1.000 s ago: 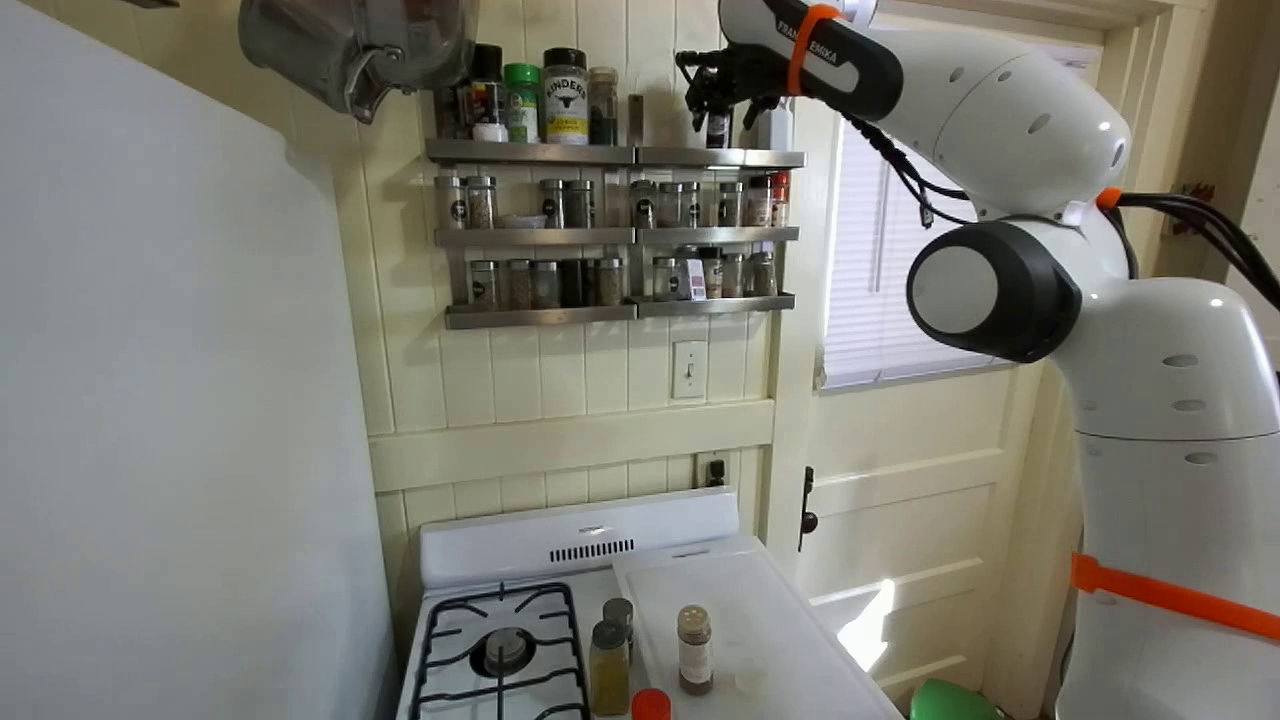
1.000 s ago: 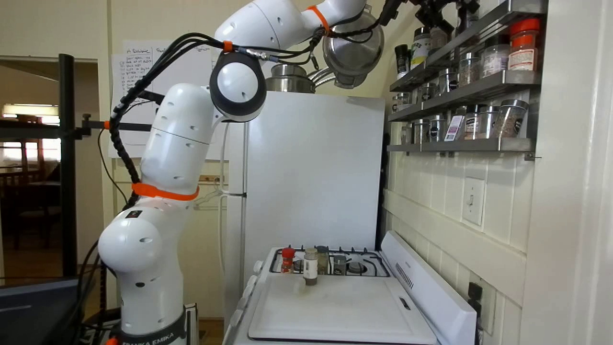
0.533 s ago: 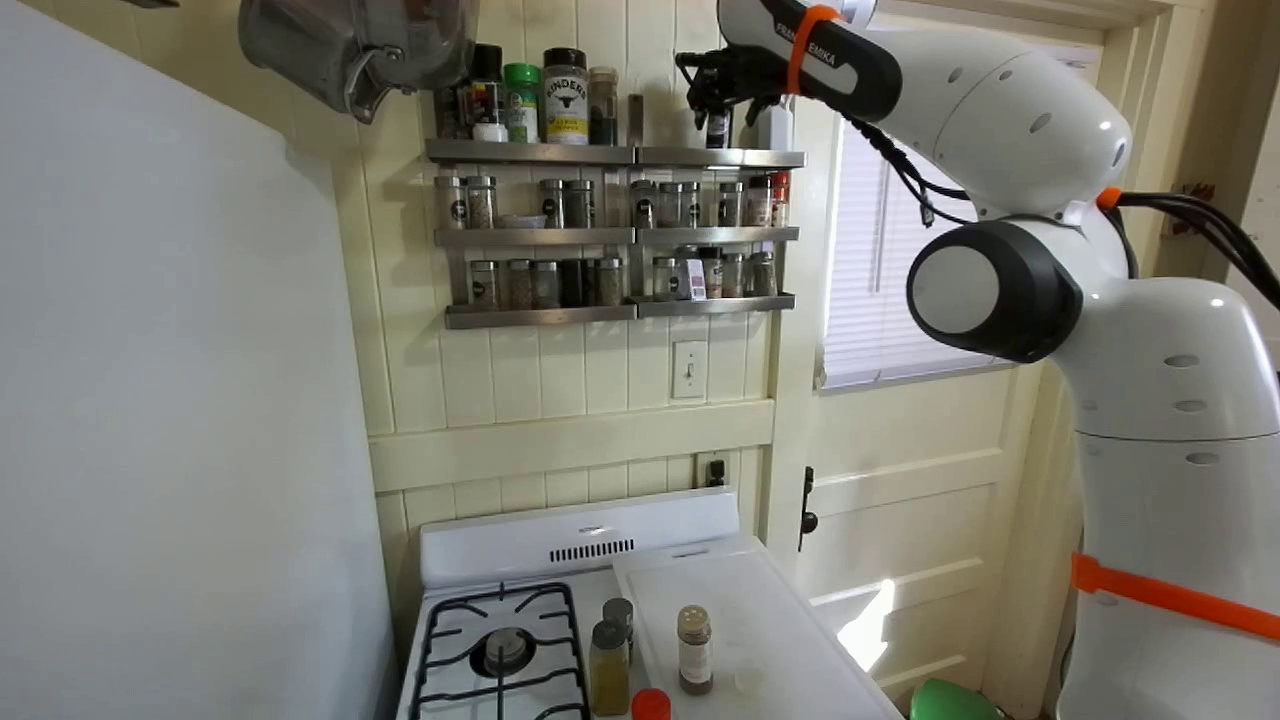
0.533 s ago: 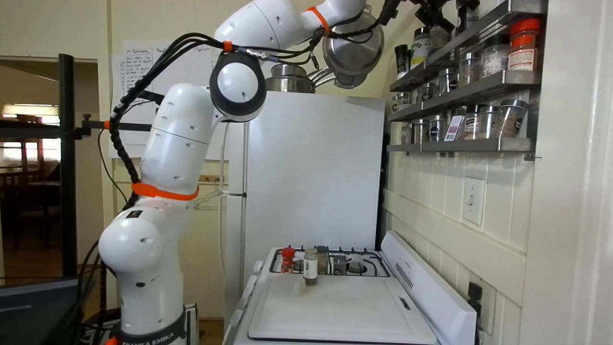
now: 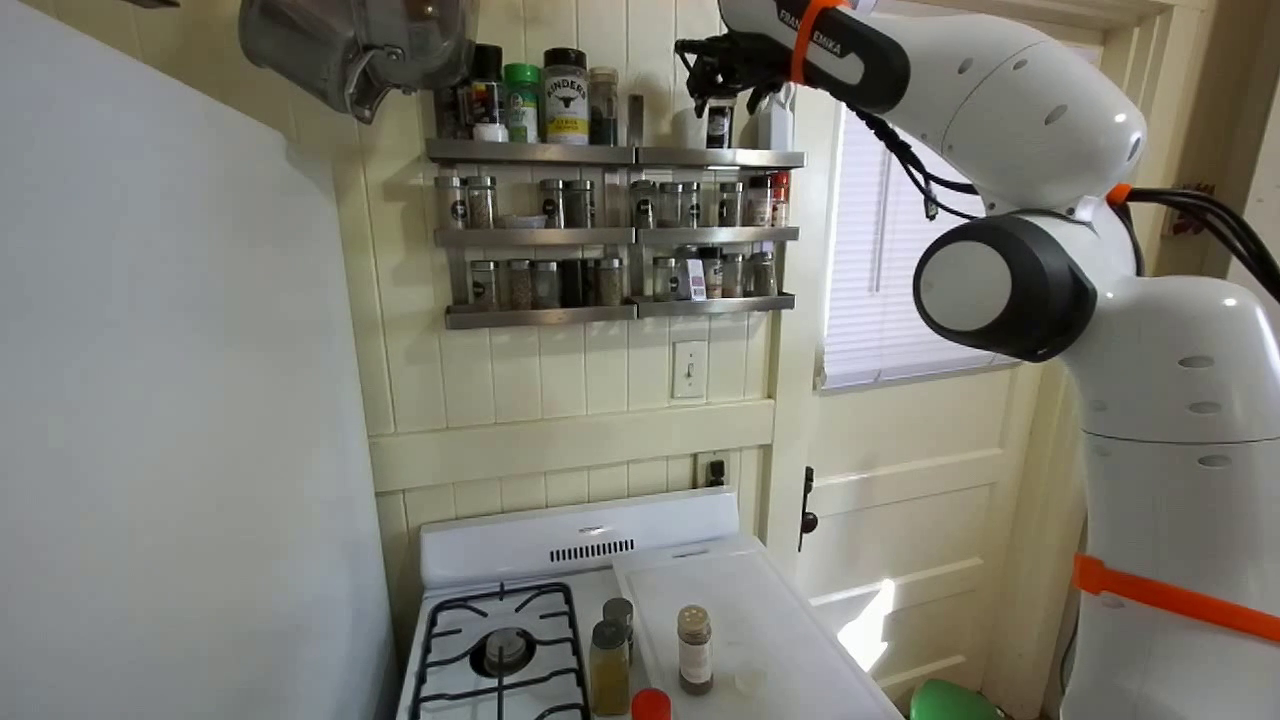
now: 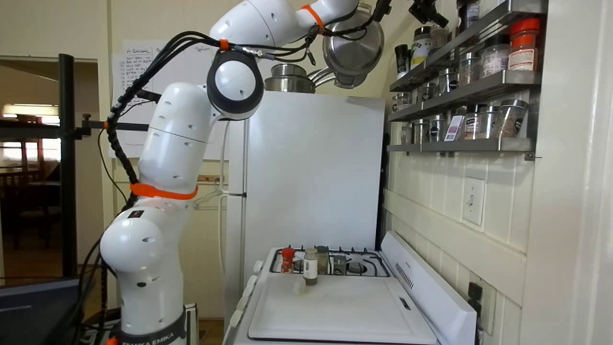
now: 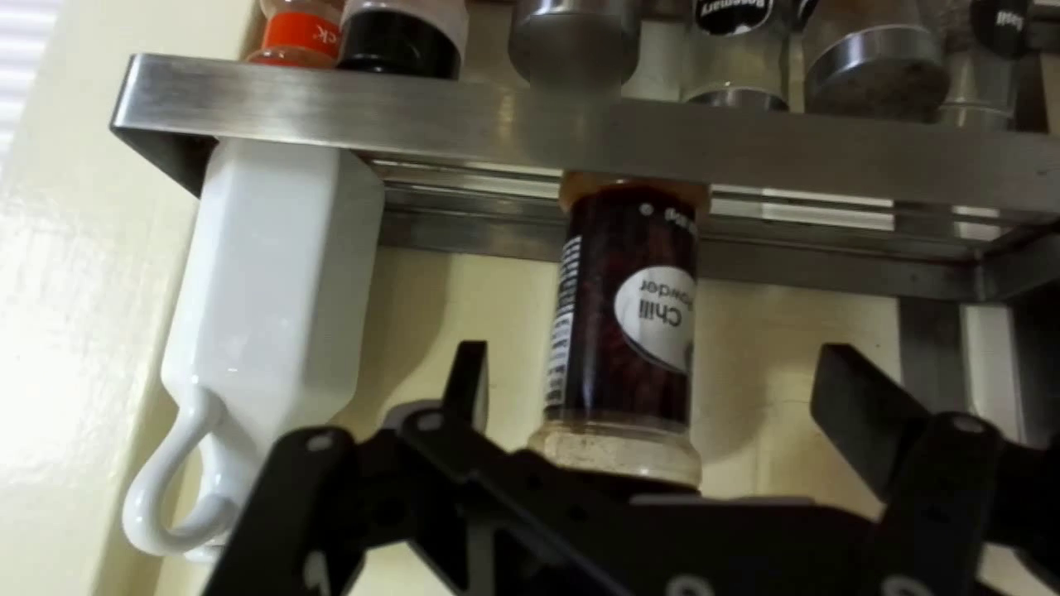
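A dark chili powder jar (image 7: 633,314) stands upright on the top metal shelf; the wrist picture is upside down. My gripper (image 7: 654,381) is open, with one finger on each side of the jar's upper part and a gap on both sides. The jar's cap is hidden behind the gripper. In both exterior views, the gripper (image 5: 728,88) is above and in front of the jar (image 5: 719,125), which also shows beside a finger in an exterior view (image 6: 468,17). A white vessel with a curled handle (image 7: 269,273) stands beside the jar, near the shelf's end.
The top shelf (image 5: 715,158) also carries a large seasoning jar (image 5: 566,105) and other bottles. Lower shelves hold many small jars. A metal pot (image 6: 354,48) hangs near the refrigerator (image 6: 313,167). Below is the stove (image 5: 580,540), with a spice bottle (image 5: 695,650) and others.
In the last half second, the arm and gripper have moved up and back from the wall. More of the chili powder jar now shows below the fingers, and it stays on the shelf.
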Controlling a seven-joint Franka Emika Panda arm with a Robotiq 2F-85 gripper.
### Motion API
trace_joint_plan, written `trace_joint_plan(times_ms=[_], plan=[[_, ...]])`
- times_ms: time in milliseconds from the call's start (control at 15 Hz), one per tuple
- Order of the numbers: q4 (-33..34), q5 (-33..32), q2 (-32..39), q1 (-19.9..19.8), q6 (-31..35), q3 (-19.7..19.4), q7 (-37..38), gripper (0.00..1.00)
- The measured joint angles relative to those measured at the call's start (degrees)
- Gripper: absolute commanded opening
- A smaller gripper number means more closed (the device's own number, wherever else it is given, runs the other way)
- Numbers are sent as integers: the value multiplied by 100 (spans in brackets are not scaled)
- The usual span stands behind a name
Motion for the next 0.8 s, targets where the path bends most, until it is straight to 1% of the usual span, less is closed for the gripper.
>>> trace_joint_plan(times_ms=[400, 600, 800], plan=[[-154, -105, -284, 12, -269, 2, 120, 100], [-402, -118, -507, 39, -367, 8, 129, 100], [-792, -128, -787, 53, -374, 15, 189, 100]])
